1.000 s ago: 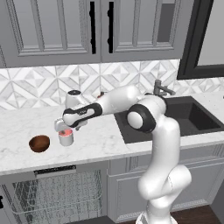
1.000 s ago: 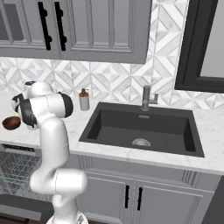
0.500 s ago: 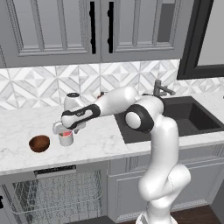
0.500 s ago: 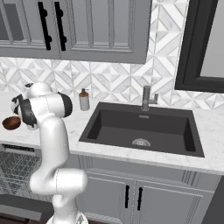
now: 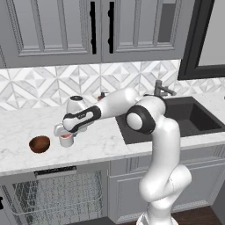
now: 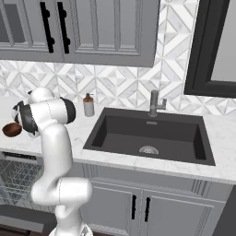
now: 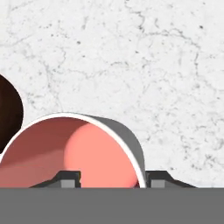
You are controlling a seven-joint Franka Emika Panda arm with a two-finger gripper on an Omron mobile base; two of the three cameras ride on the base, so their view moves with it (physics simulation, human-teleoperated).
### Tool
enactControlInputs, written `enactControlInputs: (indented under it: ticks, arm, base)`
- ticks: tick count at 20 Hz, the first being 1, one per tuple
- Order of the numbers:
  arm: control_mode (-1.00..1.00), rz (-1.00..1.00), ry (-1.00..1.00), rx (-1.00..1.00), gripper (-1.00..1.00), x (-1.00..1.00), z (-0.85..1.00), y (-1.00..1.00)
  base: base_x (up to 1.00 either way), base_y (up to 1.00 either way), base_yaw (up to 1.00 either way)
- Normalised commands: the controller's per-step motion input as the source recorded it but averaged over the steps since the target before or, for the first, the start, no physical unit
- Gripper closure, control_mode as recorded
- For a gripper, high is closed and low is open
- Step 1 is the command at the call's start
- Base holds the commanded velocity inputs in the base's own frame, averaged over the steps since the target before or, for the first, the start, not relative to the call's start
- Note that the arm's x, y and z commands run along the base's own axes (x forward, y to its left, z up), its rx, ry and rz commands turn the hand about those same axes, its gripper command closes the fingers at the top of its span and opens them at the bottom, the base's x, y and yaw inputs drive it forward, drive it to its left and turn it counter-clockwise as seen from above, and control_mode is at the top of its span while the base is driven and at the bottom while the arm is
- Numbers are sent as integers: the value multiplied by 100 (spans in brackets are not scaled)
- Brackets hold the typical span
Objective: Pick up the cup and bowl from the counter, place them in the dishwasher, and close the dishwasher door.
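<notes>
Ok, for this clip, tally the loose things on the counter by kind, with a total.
Cups: 1, the white cup with a pink inside, under the end effector.
Bowls: 1, the dark reddish-brown bowl beside the cup.
Soap dispensers: 1, the soap dispenser by the sink.
Total: 3

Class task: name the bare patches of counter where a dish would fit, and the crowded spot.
Bare marble counter lies behind the bowl up to the backsplash, and between the cup and the sink. It is crowded where the tool straddles the cup's wall, close beside the bowl.
</notes>
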Motion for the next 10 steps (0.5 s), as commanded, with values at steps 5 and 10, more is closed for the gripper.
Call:
enactControlInputs:
  ticks: [5, 10]
  arm:
    - [-100, -2, 0, -5, 100, 5, 0, -1]
    - [-100, -14, 0, -1, 100, -13, 18, -44]
  base:
    - [0, 0, 0]
    - [0, 0, 0]
